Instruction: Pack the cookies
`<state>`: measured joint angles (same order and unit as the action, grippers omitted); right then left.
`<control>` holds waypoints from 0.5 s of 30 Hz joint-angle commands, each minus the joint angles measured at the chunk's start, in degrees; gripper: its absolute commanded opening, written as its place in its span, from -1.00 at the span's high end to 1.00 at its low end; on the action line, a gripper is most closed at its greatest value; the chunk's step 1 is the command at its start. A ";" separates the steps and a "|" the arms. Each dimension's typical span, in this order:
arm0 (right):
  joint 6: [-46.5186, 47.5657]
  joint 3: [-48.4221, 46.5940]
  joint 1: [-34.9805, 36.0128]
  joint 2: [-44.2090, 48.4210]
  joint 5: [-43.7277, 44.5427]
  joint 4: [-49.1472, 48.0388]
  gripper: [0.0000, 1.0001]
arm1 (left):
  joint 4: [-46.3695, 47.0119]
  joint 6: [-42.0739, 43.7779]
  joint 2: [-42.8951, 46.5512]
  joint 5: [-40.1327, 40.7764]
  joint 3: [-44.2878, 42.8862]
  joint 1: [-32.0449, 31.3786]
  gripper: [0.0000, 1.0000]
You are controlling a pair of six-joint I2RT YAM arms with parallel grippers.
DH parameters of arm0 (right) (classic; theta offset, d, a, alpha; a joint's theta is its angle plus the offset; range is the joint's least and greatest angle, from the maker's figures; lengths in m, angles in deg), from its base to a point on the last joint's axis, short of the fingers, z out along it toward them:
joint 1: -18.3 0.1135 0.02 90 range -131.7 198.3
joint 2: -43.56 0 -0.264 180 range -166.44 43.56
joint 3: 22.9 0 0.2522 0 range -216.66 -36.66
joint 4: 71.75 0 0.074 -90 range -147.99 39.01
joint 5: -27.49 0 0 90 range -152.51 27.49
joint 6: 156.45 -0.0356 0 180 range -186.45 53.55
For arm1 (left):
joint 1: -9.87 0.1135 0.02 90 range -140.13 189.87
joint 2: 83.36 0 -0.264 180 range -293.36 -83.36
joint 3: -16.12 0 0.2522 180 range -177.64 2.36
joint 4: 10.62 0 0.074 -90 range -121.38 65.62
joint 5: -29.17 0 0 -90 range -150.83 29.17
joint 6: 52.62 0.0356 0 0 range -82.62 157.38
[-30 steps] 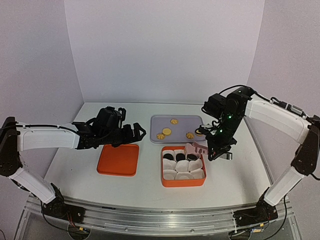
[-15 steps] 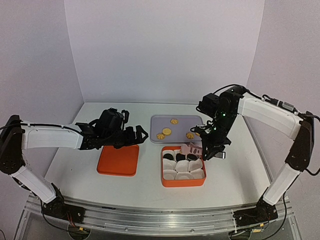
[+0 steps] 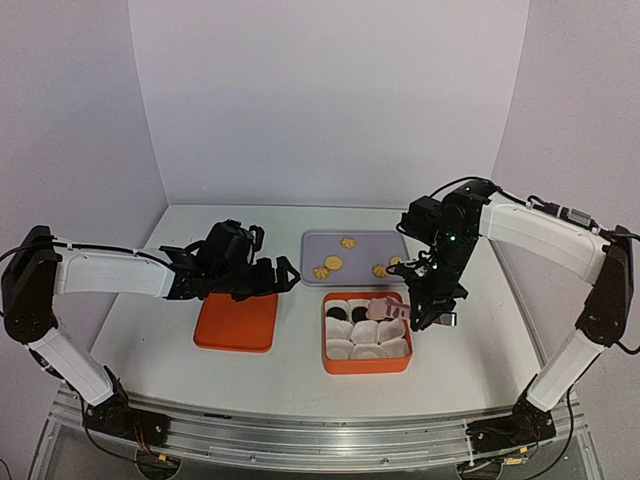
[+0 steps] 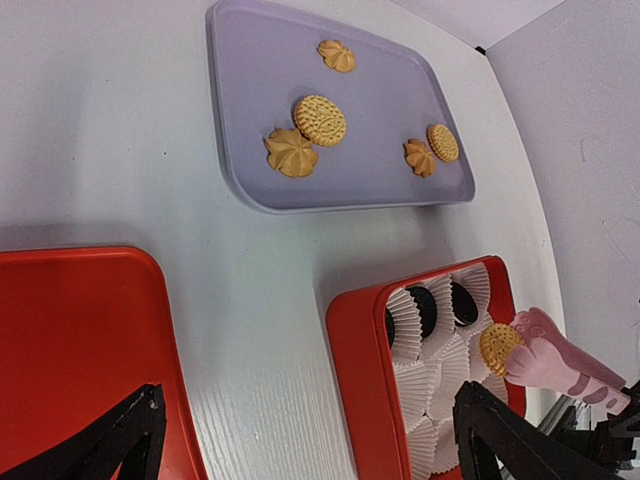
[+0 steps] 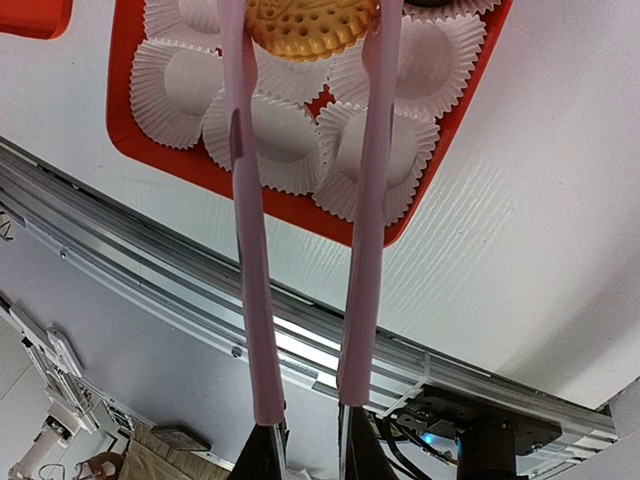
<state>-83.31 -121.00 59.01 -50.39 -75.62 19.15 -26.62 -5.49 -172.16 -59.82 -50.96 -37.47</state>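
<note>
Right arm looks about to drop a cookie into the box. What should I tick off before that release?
1. Grip: golden cookie pinched between the tips of the pink tongs: ok.
2. Hold: right pincer shut on the tongs: ok.
3. Position: cookie above the orange box: ok.
4. Aim: centred over one empty paper cup: cannot tell.
5. Room: empty cups left: ok.
6. Clearance: left pincer open, over the flat orange tray, away from the box: ok.
</note>
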 commanded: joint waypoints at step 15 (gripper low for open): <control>-1.35 6.75 0.35 6.18 0.08 37.79 0.92 | 3.65 1.53 -2.74 -2.92 -4.29 -0.12 -0.99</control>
<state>-83.98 -113.61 59.12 -44.39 -76.30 18.95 -26.15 -5.30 -174.52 -61.21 -51.83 -37.45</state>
